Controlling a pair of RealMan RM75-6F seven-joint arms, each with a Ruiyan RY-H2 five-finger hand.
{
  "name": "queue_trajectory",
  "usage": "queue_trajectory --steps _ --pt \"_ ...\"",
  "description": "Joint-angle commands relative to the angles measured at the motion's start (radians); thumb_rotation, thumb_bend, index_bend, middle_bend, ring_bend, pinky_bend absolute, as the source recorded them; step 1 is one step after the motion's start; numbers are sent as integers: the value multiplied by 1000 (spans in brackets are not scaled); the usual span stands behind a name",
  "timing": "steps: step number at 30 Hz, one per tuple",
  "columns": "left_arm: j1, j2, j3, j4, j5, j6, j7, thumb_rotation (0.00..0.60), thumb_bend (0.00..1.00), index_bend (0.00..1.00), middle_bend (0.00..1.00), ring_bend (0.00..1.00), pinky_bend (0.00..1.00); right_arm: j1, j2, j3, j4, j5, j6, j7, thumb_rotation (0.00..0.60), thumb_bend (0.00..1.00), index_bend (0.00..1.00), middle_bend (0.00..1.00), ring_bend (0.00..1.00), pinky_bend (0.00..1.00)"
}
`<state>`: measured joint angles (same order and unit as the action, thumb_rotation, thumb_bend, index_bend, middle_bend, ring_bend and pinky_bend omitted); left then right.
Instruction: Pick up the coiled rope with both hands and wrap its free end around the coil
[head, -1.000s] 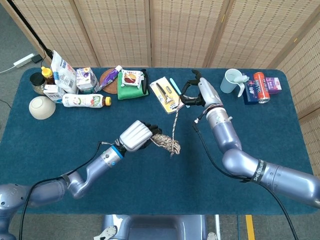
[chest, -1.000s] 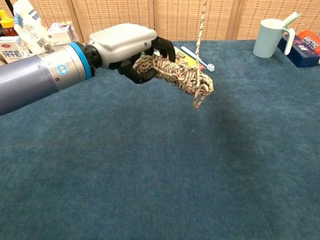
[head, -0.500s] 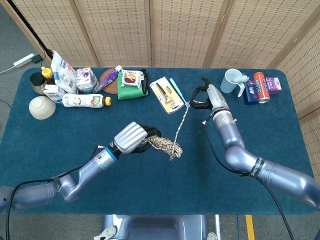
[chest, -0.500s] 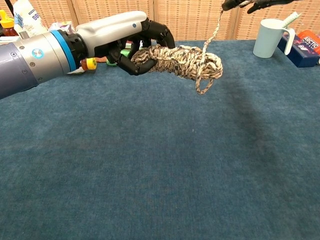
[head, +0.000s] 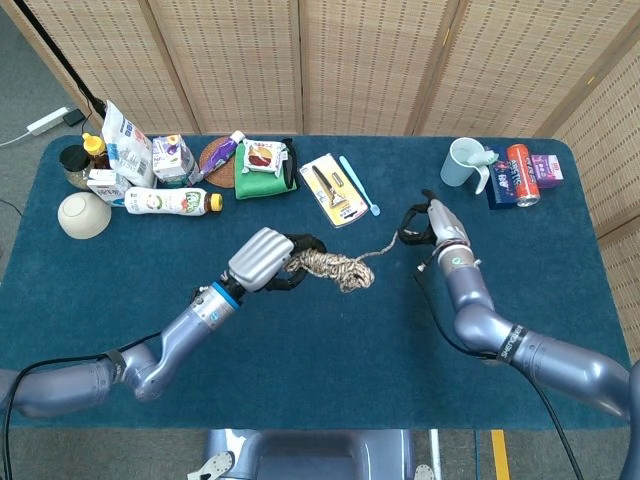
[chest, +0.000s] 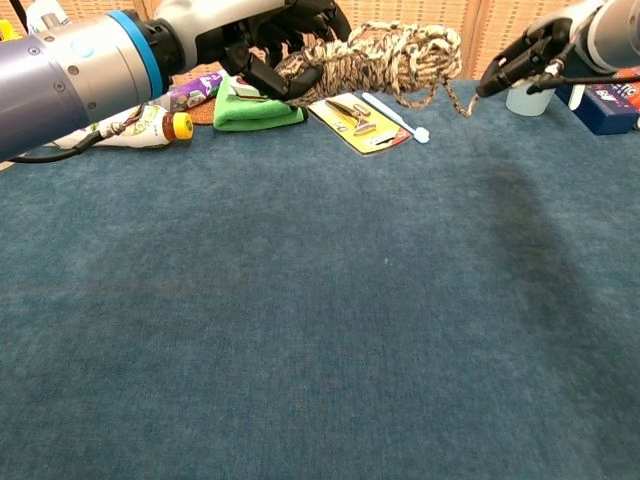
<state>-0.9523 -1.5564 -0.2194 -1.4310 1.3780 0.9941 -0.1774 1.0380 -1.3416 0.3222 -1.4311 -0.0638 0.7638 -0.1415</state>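
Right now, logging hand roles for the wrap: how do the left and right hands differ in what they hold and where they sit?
The left hand grips the bundled coil at one end; the right hand pinches only the thin free end. In the head view the left hand sits near the table's middle, the right hand further right, toward the mug. Both are raised above the table.

Bare cloth lies before both arms — behind stand the yellow card (head: 333, 188) and mug (head: 462, 161).

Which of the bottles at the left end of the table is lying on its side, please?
The white bottle with the yellow cap, lying flat beside the bowl; the small orange-capped bottle behind it stands upright.
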Motion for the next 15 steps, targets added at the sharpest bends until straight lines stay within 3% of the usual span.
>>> queue_trajectory --steps 1,15 --pt "-5 -13 -26 2 -40 -8 41 600 645 569 459 551 650 -12 -5 -17 -8 -4 6 -13 600 535 706 0 0 0" --pt "-30 -58 -84 48 -184 -40 199 600 645 569 460 551 650 -90 69 -90 -239 -102 58 -56 600 536 709 0 0 0"
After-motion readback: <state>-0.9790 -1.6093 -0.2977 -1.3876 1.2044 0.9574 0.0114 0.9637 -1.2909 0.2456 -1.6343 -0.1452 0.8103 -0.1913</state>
